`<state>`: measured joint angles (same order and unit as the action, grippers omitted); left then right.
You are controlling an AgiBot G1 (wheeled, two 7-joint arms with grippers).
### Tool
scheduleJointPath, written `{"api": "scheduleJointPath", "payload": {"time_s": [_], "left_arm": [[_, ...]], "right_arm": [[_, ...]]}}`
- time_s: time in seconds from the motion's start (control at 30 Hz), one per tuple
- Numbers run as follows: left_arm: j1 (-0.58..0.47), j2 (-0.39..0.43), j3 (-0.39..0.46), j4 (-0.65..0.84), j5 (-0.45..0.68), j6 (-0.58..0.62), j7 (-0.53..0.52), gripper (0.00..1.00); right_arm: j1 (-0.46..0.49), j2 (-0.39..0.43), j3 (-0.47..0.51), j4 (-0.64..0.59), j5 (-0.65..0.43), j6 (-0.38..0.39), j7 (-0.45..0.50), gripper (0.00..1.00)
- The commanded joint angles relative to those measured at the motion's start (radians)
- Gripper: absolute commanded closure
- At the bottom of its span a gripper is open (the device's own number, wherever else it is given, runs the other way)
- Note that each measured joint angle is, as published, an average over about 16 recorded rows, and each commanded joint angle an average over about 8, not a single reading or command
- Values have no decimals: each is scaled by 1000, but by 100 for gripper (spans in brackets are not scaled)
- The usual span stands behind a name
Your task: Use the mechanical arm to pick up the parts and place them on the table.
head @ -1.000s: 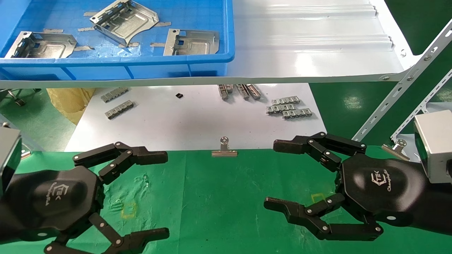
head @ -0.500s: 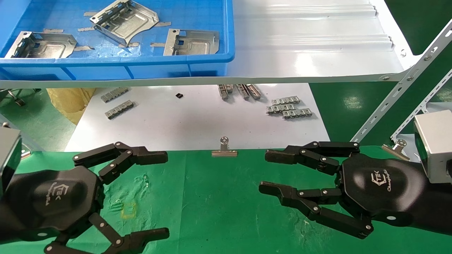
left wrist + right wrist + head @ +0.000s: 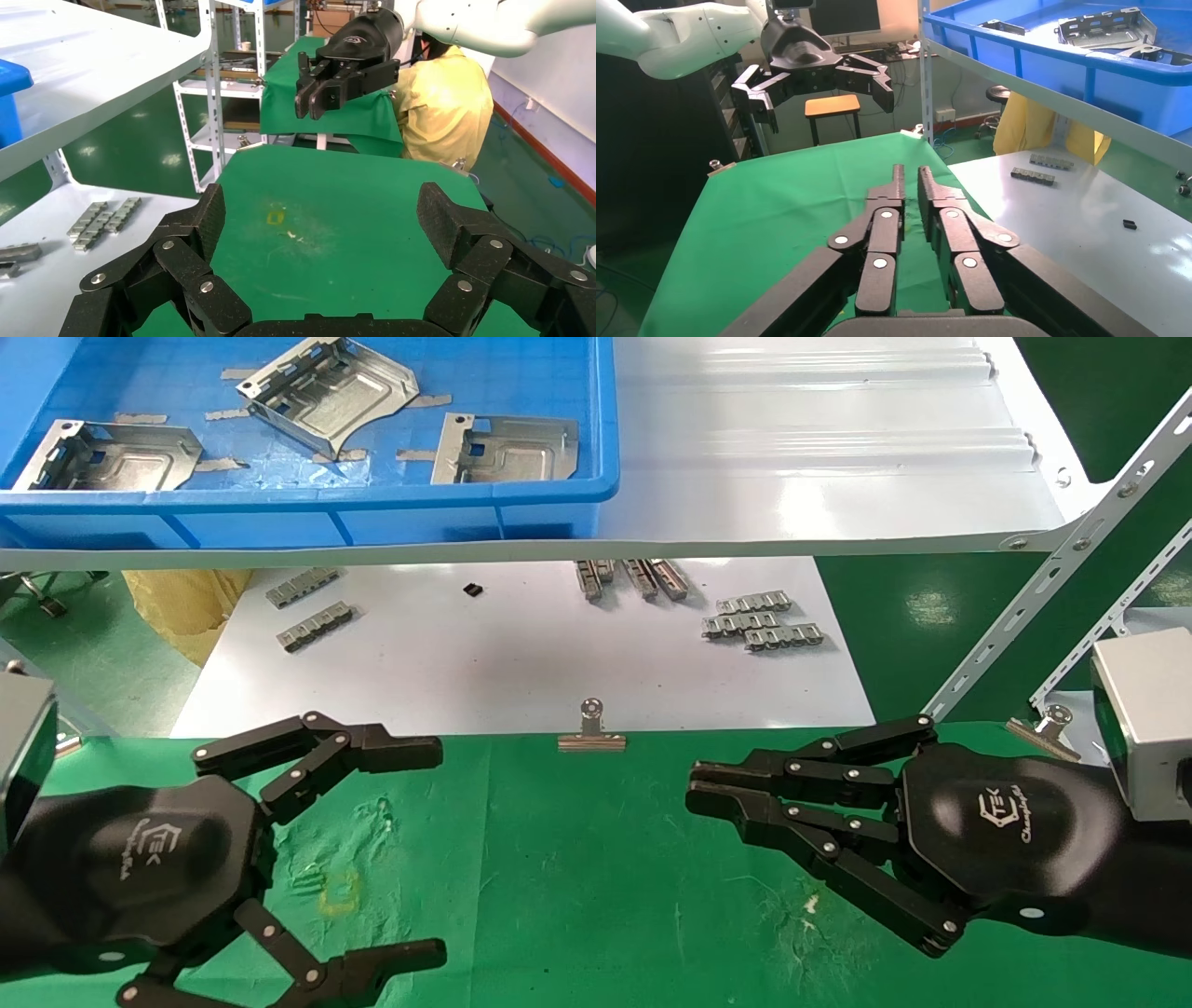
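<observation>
- Parts [image 3: 328, 393]: three silvery stamped metal plates, lying apart from each other in the blue bin [image 3: 549, 491] on the upper shelf, well ahead of and above both grippers. None is held.
- Handling, as a judgement: thin stiff sheet, light, smooth and likely to slip. The edges look sharp. The middle plate is tilted, with its folded flange raised towards the grippers. That flange or a straight edge seems the best place to pinch. The flat faces offer nothing to grip.
- Right gripper [image 3: 697, 784]: fingers drawn nearly together with a thin gap, empty, well above the green table [image 3: 577, 877] and pointing across it towards the left gripper.
- Left gripper [image 3: 438, 845]: fingers spread wide, empty, well above the near left of the table.
- Bin wall: a raised rim stands between the grippers and the plates, so a reach would probably have to go over it and down.
- White shelf [image 3: 819, 477]: its front lip hangs over the lower white sheet [image 3: 521, 654]. A slanted bracket [image 3: 1052, 570] runs just beyond the right gripper.
- Open room: bare green cloth between the two grippers, with faint yellow marks [image 3: 340, 889].
- Nearby clutter: a binder clip [image 3: 591, 728] at the cloth's far edge between the grippers, and grey link strips [image 3: 759, 621] beyond it.
</observation>
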<state>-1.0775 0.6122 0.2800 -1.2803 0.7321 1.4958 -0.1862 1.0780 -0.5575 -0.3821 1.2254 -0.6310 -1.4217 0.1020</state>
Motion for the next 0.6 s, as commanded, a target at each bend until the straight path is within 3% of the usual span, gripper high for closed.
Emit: {"api": "scheduleJointPath", "payload": {"time_s": [0.03,0.6], "left_arm": [[0,0,0,0,0,0,0,0],[-35,23,6,-1,14,-17,-7,0]], "right_arm": [[0,0,0,0,0,0,0,100],[0,0,0,0,0,0,0,100]]}}
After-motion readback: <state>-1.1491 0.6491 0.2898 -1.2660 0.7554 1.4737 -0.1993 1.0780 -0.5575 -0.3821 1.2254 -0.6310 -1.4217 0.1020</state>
